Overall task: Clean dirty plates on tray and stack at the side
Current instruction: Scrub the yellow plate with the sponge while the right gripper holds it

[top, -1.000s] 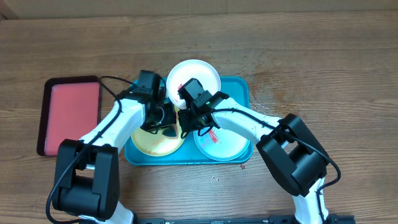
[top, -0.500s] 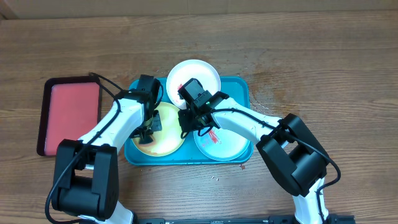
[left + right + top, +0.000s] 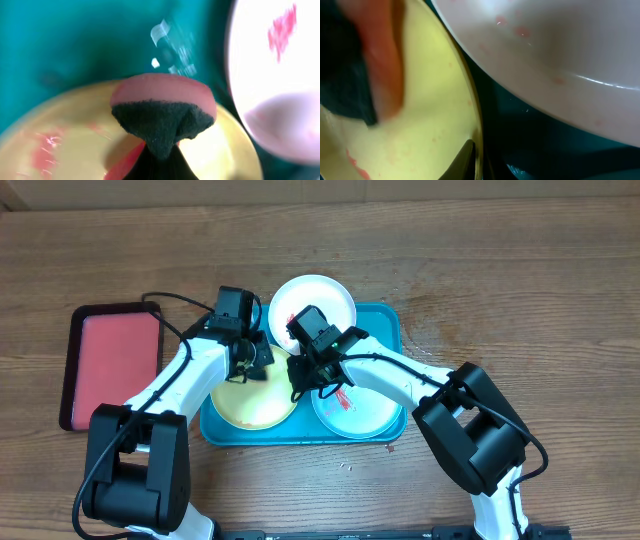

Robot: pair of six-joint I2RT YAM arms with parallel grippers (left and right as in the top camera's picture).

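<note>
The turquoise tray (image 3: 385,330) holds three plates. The yellow-green plate (image 3: 250,405) lies at its left with faint red smears. The white plate (image 3: 320,300) sits at the far edge with a red smear. The mint plate (image 3: 360,412) lies at the right with red smears. My left gripper (image 3: 250,360) is shut on a pink sponge with a dark scrub side (image 3: 162,115) and holds it over the yellow-green plate's far edge (image 3: 75,130). My right gripper (image 3: 298,380) is shut on that plate's right rim (image 3: 430,110), with the rim between its fingers (image 3: 479,162).
A smaller dark-rimmed red tray (image 3: 115,365) lies on the wooden table left of the turquoise tray. The left arm reaches over the tray's left part, the right arm to its middle. The white plate (image 3: 545,50) lies right next to the right gripper. Small crumbs lie on the table in front of the tray.
My left gripper has swept the sponge over the yellow-green plate, first toward its near left, then back up to its far edge. The right arm has held still.
</note>
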